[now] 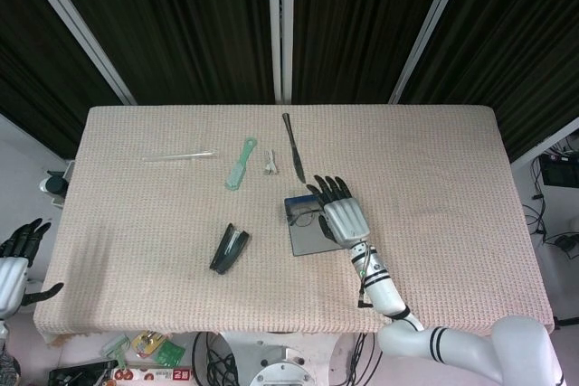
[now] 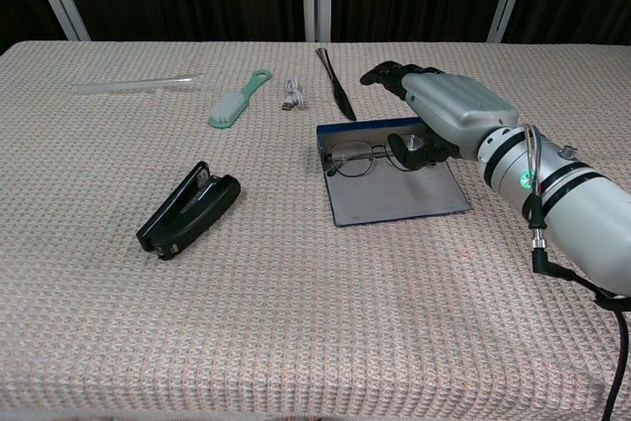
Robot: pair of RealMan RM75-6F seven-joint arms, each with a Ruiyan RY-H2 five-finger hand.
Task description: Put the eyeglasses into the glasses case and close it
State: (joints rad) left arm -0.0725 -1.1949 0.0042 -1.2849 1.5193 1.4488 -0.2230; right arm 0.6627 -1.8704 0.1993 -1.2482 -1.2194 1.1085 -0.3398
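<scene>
Right hand (image 2: 444, 115) hovers over far right part of open glasses case (image 2: 394, 202), fingers spread, grasping nothing; thumb sits near eyeglasses (image 2: 363, 158). Eyeglasses lie on case's flat grey panel, toward far edge. Left hand (image 1: 13, 264) off table at near left, fingers apart, idle.

Next, likely: seat glasses squarely inside, then fold lid over; press gently, avoid skewing frame.

Count: one eyeglasses, one case, one stapler (image 2: 187, 209), one brush (image 2: 238, 98), one knife (image 2: 336, 84), one cable (image 2: 292, 94), one clear stick (image 2: 133, 84).
</scene>
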